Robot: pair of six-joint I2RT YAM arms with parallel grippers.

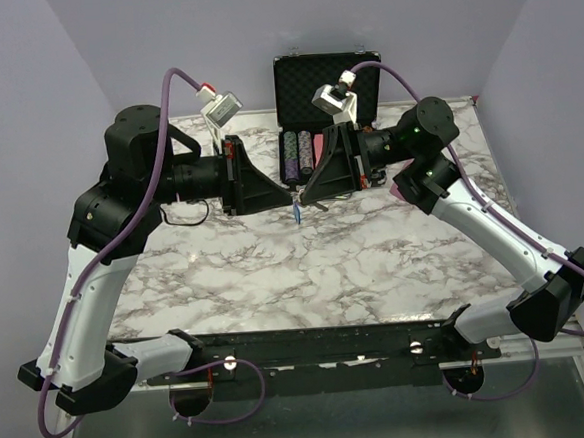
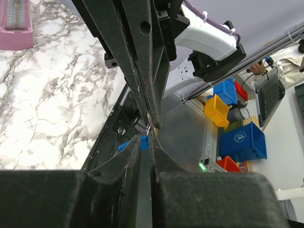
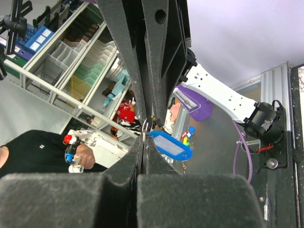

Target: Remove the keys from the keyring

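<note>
My two grippers meet tip to tip above the middle of the marble table. The left gripper (image 1: 290, 187) (image 2: 147, 138) is shut on the thin silvery keyring (image 2: 148, 128). The right gripper (image 1: 305, 190) (image 3: 144, 142) is shut on the same keyring (image 3: 146, 125) from the other side. The blue key (image 1: 298, 215) tag hangs below the ring, clear of the table. It shows beside the right fingertips in the right wrist view (image 3: 171, 145) and partly behind the left fingertips in the left wrist view (image 2: 141, 142).
An open black case (image 1: 325, 81) stands at the back of the marble table (image 1: 305, 268), with rows of chips (image 1: 300, 153) inside it. A pink wedge-shaped object (image 2: 16, 23) lies on the table near the right arm.
</note>
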